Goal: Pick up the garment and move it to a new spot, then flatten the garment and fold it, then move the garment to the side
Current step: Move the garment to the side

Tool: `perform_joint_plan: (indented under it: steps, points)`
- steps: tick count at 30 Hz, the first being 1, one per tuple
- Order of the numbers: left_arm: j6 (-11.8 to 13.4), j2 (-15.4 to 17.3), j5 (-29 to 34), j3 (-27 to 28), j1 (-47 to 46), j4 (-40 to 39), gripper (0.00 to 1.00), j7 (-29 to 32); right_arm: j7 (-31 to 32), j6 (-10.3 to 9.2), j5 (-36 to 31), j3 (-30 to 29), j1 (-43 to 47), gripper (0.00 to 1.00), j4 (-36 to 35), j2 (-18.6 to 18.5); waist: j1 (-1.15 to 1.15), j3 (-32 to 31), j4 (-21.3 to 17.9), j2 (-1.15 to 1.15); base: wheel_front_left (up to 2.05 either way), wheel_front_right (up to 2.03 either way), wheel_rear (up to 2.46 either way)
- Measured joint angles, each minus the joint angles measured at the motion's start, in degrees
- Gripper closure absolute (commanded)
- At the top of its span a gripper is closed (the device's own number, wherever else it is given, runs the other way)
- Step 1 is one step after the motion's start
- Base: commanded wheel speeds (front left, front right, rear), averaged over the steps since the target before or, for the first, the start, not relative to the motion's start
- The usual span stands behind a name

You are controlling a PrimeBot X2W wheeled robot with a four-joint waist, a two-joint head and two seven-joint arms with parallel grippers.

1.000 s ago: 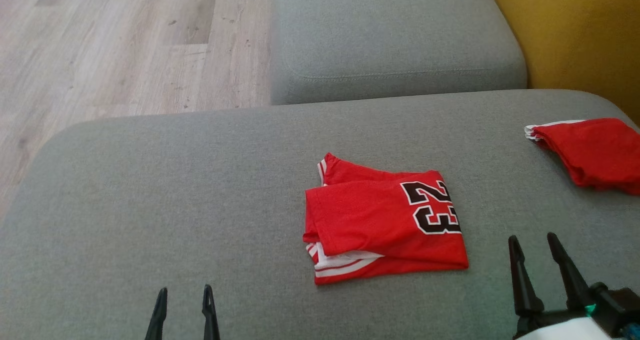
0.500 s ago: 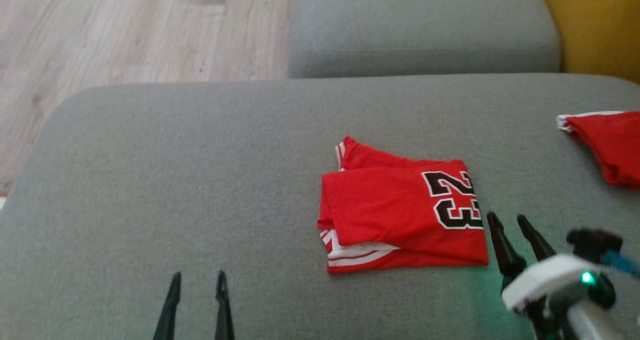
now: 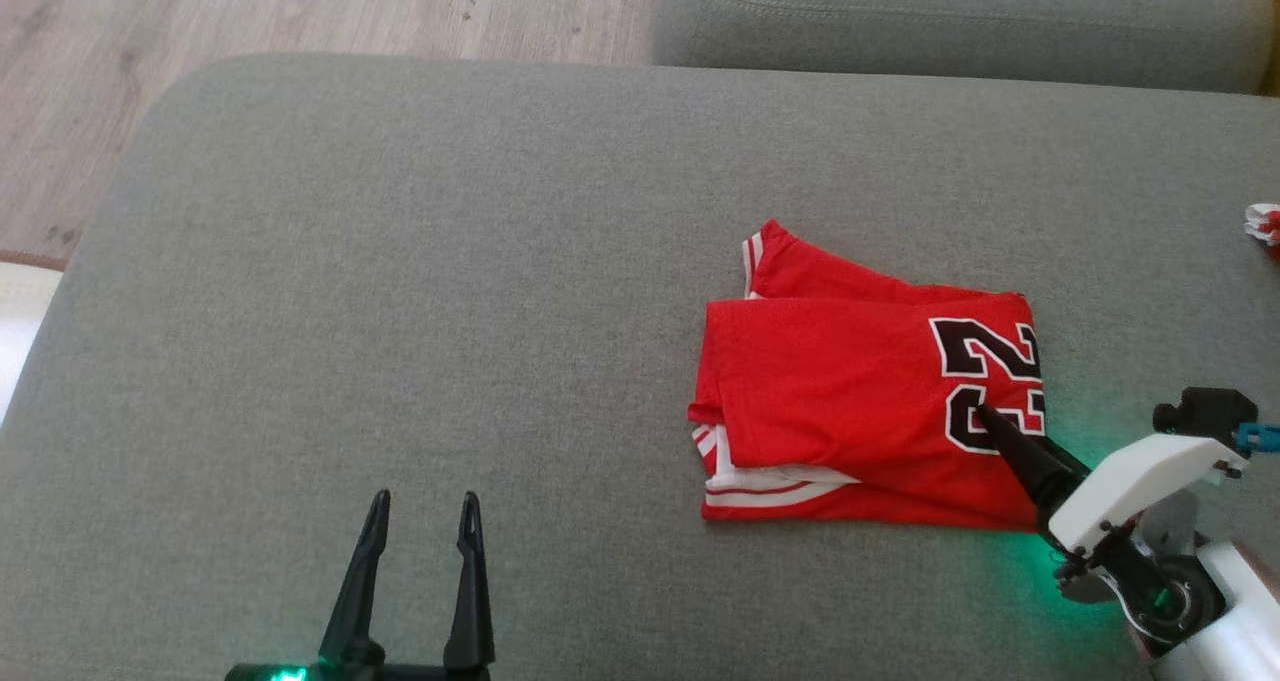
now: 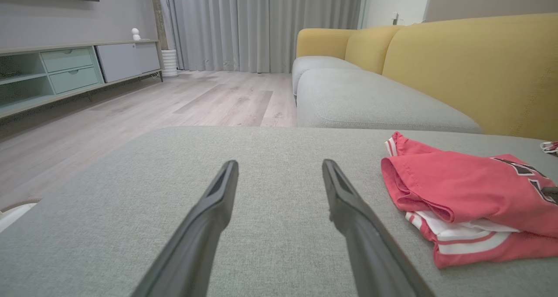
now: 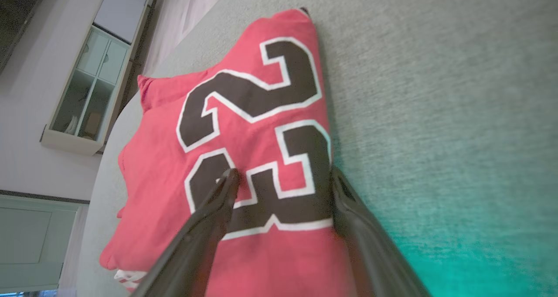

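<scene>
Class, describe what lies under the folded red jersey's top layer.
A white striped hem peeks out beneath the top layer of the red jersey, which rests on the grey cushion. The inner folds are covered.

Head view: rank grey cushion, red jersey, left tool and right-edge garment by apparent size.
1. grey cushion
2. red jersey
3. left tool
4. right-edge garment, cropped by the frame, true size unsure

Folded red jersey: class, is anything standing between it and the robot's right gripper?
Nothing visible does. The right gripper is open, its fingers at the numbered end of the folded red jersey: one over the print, the other at its edge beside the grey cushion. Contact with the cloth cannot be told.
</scene>
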Motion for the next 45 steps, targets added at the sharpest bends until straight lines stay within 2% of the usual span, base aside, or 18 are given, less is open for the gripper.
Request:
perform_joint_plan:
  steps: [1, 2, 3, 4, 7, 13, 17, 25, 30, 35, 36, 37, 39, 42, 43, 44, 45]
  points:
    - [0.3, 0.0, 0.0, -0.1, -0.1, 0.0, 0.00, 0.0, 0.0, 0.00, 0.9, 0.6, 0.0, 0.00, -0.5, -0.3, 0.00, 0.2, 0.1, 0.00, 0.00, 0.00, 0.00]
    - [0.5, 0.0, 0.0, -0.1, -0.1, 0.0, 0.00, 0.0, -0.2, -0.01, 1.7, 0.9, 0.0, 0.15, -0.9, -0.5, 0.00, 0.4, 0.2, 0.00, 0.00, 0.00, 0.00]
    - [0.5, 0.0, 0.0, -0.2, -0.3, 0.0, 0.00, 0.0, -0.6, 0.00, 2.4, 1.1, 0.0, 0.71, -1.1, -0.6, 0.00, 0.6, 0.3, 0.00, 0.00, 0.00, 0.00]
    - [0.5, 0.0, 0.0, -0.2, -0.3, 0.0, 0.00, 0.0, -0.6, 0.00, 2.4, 1.1, 0.0, 1.00, -1.1, -0.6, 0.00, 0.6, 0.3, 0.00, 0.00, 0.00, 0.00]
    - [1.0, 0.0, 0.0, -0.3, -1.2, -0.2, 0.00, 0.0, -2.5, -0.01, 3.7, 2.0, 0.0, 1.00, -1.1, -1.3, 0.00, 1.0, 0.3, 0.00, 0.00, 0.00, 0.00]
    - [1.5, 0.0, 0.0, -0.7, -1.8, -0.3, 0.00, 0.0, -6.2, 0.00, 4.0, 4.3, -1.8, 1.00, -2.3, -5.7, -0.01, 2.0, -0.4, 0.00, 0.00, 0.00, 0.00]
    - [1.5, 0.0, -0.1, -1.6, -2.8, -0.8, 0.00, 0.0, -8.5, -0.01, 1.5, 5.2, -5.8, 1.00, -1.7, -11.2, -0.01, 3.5, -1.4, 0.00, 0.00, 0.00, 0.00]
    - [2.1, -0.1, 0.7, -2.7, -7.8, -2.5, 0.00, 0.0, -8.1, 0.00, -3.8, 4.5, -16.8, 1.00, -1.2, -24.2, 0.00, 9.0, -3.6, 0.00, 0.00, 0.00, 0.00]
    - [2.2, -0.2, 1.9, -3.9, -11.8, -3.2, 0.00, -0.2, -5.4, 0.00, -9.9, 1.1, -21.1, 1.00, -0.1, -32.4, 0.00, 13.2, -4.6, 0.00, 0.00, 0.00, 0.00]
    - [2.1, -0.2, 1.7, -4.2, -14.7, -3.9, 0.00, -0.3, -4.0, 0.00, -15.8, -5.7, -21.1, 1.00, 3.3, -36.7, 0.01, 16.5, -5.1, 0.00, 0.00, 0.00, 0.00]
    - [2.0, -0.2, 1.5, -4.2, -15.1, -3.9, 0.00, -0.3, -4.0, 0.00, -17.1, -7.7, -21.2, 0.73, 4.6, -36.7, 0.01, 16.8, -5.2, 0.00, 0.00, 0.00, 0.00]
    - [1.9, -0.2, 1.3, -4.2, -15.3, -3.9, 0.00, -0.3, -4.0, 0.00, -18.7, -8.9, -21.5, 0.00, 5.7, -36.6, 0.02, 16.9, -5.4, 0.00, 0.00, 0.00, 0.00]
    - [1.9, -0.3, 0.4, -4.2, -15.2, -4.0, 0.00, -0.3, -4.6, 0.00, -22.8, -10.9, -21.8, 0.00, 6.4, -35.7, 0.00, 16.4, -5.7, 0.00, 0.00, 0.00, 0.00]
    - [1.9, -0.3, -1.7, -4.3, -15.1, -4.5, 0.00, -0.3, -7.1, 0.00, -28.3, -13.7, -21.9, 0.00, 6.0, -31.6, -0.01, 15.0, -6.0, 0.00, 0.00, 0.00, 0.00]
    - [1.6, -0.3, -2.2, -4.3, -15.1, -4.5, 0.00, -0.3, -8.0, 0.00, -30.2, -14.3, -21.8, 0.00, 5.5, -29.5, -0.01, 14.3, -6.0, 0.00, 0.00, 0.00, 0.00]
    - [1.4, -0.3, -2.4, -4.1, -14.9, -4.4, 0.00, -0.3, -9.4, 0.00, -33.3, -14.4, -20.8, 0.00, 3.7, -24.5, -0.01, 12.7, -6.2, 0.00, 0.00, 0.00, 0.00]
    - [1.4, -0.3, -2.4, -3.9, -14.6, -4.3, 0.00, -0.3, -10.2, 0.00, -33.9, -14.5, -19.7, 0.00, 2.3, -21.8, -0.01, 11.8, -6.3, 0.00, 0.00, 0.00, 0.00]
